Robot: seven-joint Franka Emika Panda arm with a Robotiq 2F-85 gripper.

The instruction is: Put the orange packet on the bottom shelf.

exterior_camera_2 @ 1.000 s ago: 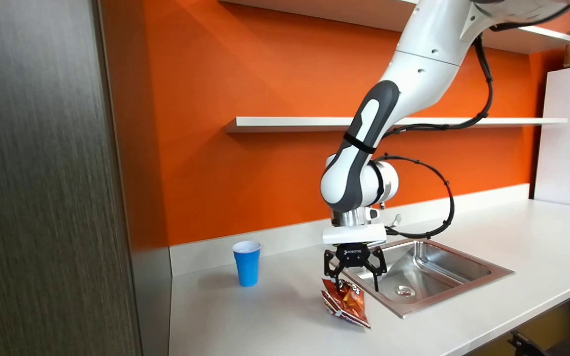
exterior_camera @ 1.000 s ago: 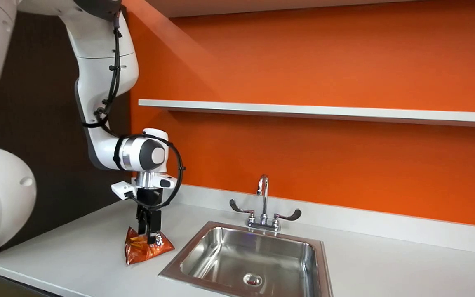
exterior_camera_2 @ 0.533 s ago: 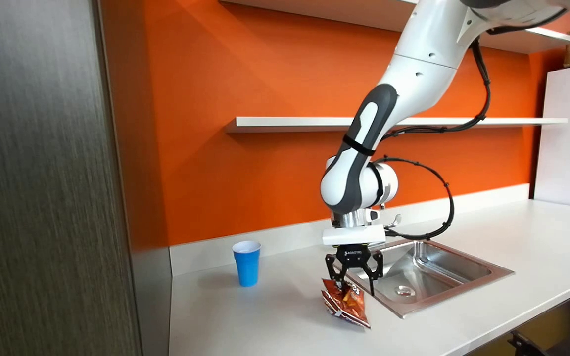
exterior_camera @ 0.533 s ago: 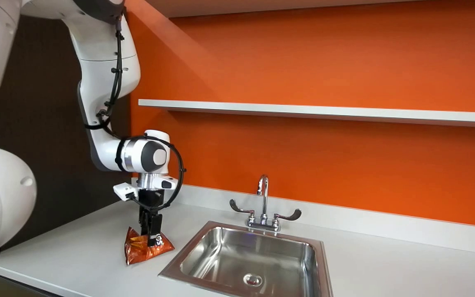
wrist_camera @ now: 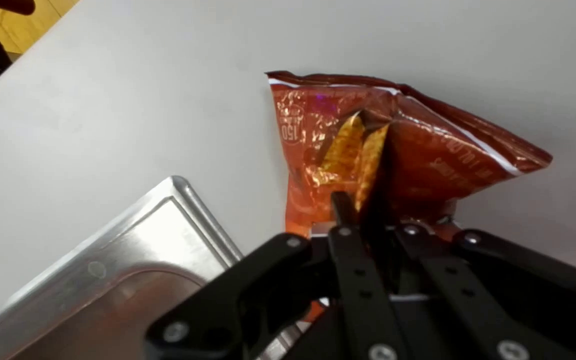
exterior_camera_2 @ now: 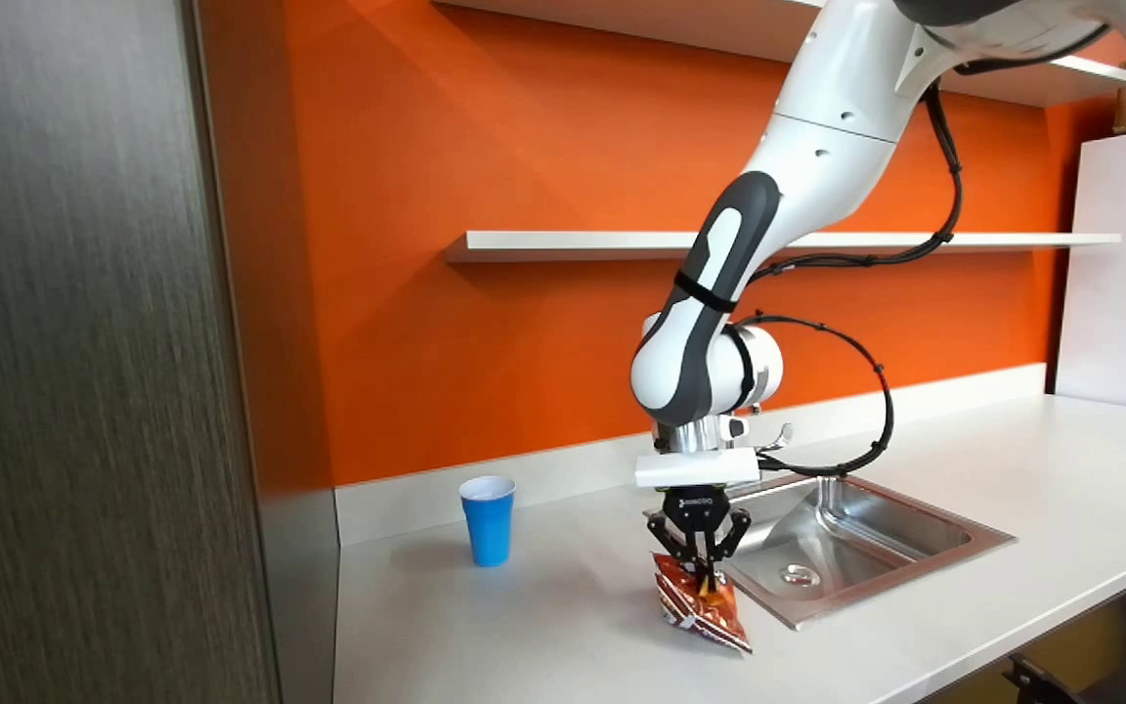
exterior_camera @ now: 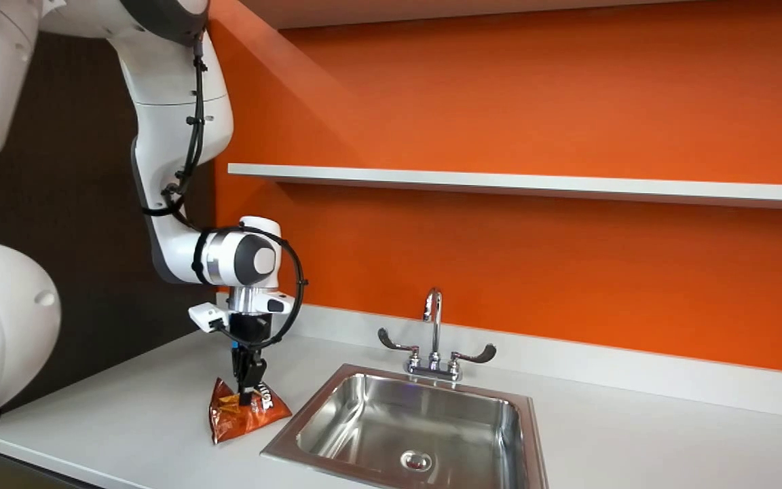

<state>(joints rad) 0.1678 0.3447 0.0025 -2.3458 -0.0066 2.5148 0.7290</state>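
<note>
In an exterior view we see one robot arm (exterior_camera: 167,119) with one hand (exterior_camera: 246,399), which points downward. The hand is clenched upon one orange packet (exterior_camera: 238,422), at the packet's upper part. This packet is on the worktop (exterior_camera: 662,441), just beside one steel sink (exterior_camera: 531,435), to the left of it as we look. Behind the basin stands one tap (exterior_camera: 436,333) with two dark handles (exterior_camera: 478,355). Higher, along the orange wall (exterior_camera: 567,272), runs one bottom shelf (exterior_camera: 527,181), white and thin; the packet is well below it.

In an exterior view we find also one blue cup (exterior_camera_2: 489,523), upright on the worktop, near the wall and well apart from the packet. Here we count two shelves: the bottom one, and one upper shelf (exterior_camera_2: 622,18), which is cut at the top. The packet, crinkled and tilted, is between the cup and the sink, nearer to the sink.

In the wrist view the two fingers (wrist_camera: 343,210) are close together, with the foil gathered between them. On the packet we count two yellow shapes and one number, which we read as 150. One corner of the sink shows, apart from the packet, and one piece of wooden floor (wrist_camera: 23,30) appears beyond the worktop's edge.
</note>
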